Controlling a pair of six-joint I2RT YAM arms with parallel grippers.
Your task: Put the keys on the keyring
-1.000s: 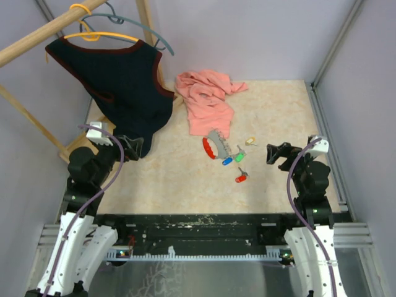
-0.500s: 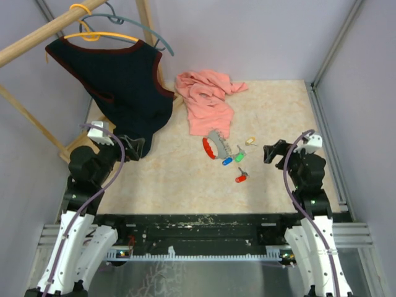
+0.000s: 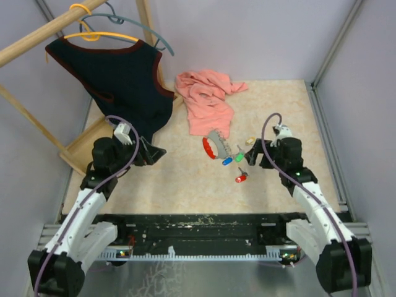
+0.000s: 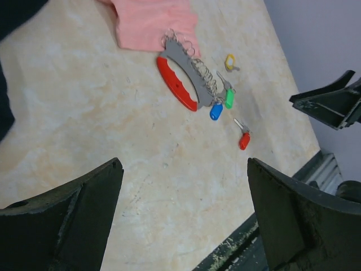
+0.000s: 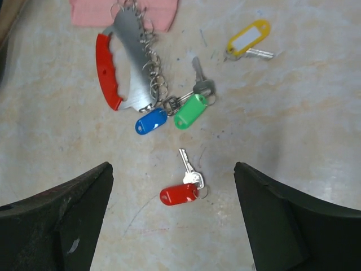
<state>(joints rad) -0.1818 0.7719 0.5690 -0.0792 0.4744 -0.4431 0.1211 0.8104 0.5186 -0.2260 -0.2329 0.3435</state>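
The keyring (image 3: 213, 147), a red and grey D-shaped loop with several small rings along its grey side, lies at mid-table (image 5: 121, 70) (image 4: 180, 82). The blue key (image 5: 150, 121) and green key (image 5: 190, 111) hang off its near end. The red key (image 5: 180, 194) (image 3: 241, 178) lies loose on the table, and the yellow key (image 5: 248, 38) lies apart to the far right. My right gripper (image 3: 252, 156) (image 5: 172, 166) is open, above and just right of the red key. My left gripper (image 3: 158, 153) (image 4: 183, 164) is open over bare table, well left of the keyring.
A pink cloth (image 3: 207, 99) lies just beyond the keyring, touching its far end. A dark vest (image 3: 117, 80) hangs from a wooden rack (image 3: 31, 43) at the back left, its hem close to my left arm. A black rail (image 3: 204, 223) runs along the near edge.
Both arms have reached in from the table's sides towards the keys: the left gripper moved right, the right gripper left and down. Both stayed open. Keys and keyring have not moved.
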